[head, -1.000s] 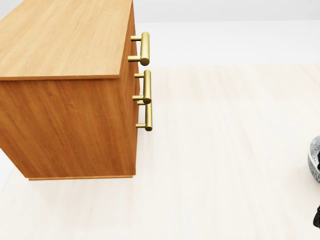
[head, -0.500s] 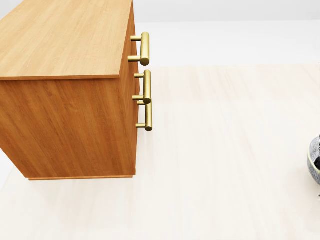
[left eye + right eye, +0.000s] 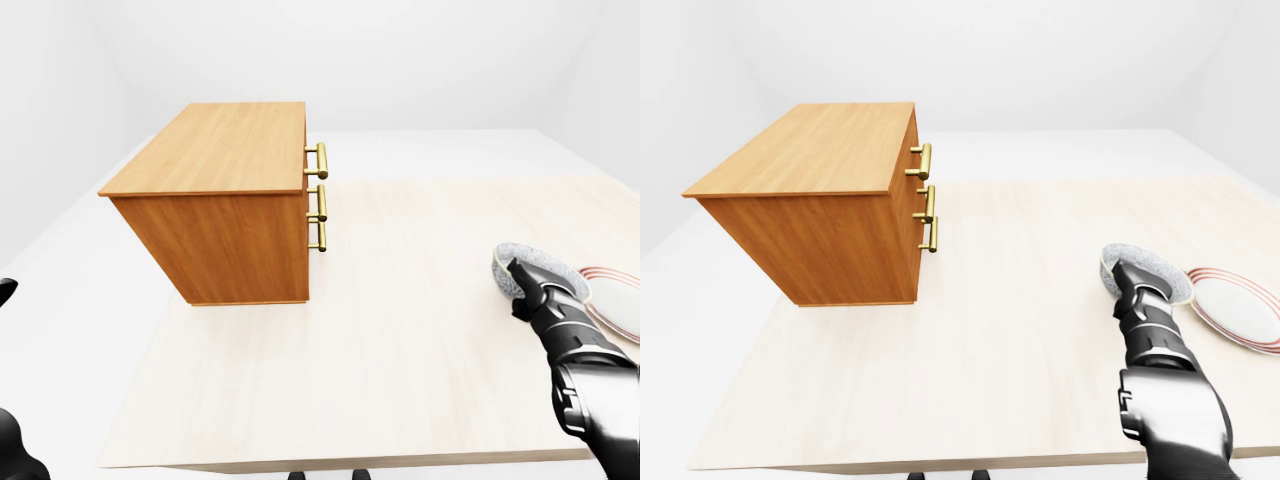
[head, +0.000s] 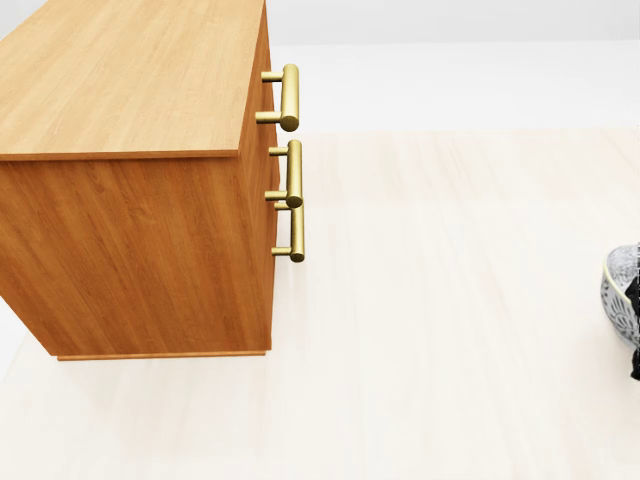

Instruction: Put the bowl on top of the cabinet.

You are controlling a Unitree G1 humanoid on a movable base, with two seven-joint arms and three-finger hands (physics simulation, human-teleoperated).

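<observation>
A grey patterned bowl (image 3: pixel 1143 259) sits low at the right of the light wooden table (image 3: pixel 990 350); only its left rim (image 4: pixel 618 285) shows at the right edge of the head view. My black right hand (image 3: pixel 1137 281) reaches up from the bottom right, and its fingers close over the bowl's near rim. The wooden cabinet (image 3: pixel 235 235) stands at the left of the table, well away from the bowl, its flat top (image 3: pixel 225 145) bare. Of my left hand only dark bits (image 3: pixel 5 292) show at the left edge of the left-eye view.
Three brass handles (image 3: pixel 318 195) stick out of the cabinet's right face toward the bowl's side. A white plate with a red rim (image 3: pixel 1240 305) lies just right of the bowl. The table's near edge runs along the bottom of both eye views.
In the head view the bowl has shifted left and up, further into the picture, with my right hand on it. The cabinet and the camera have not moved.
</observation>
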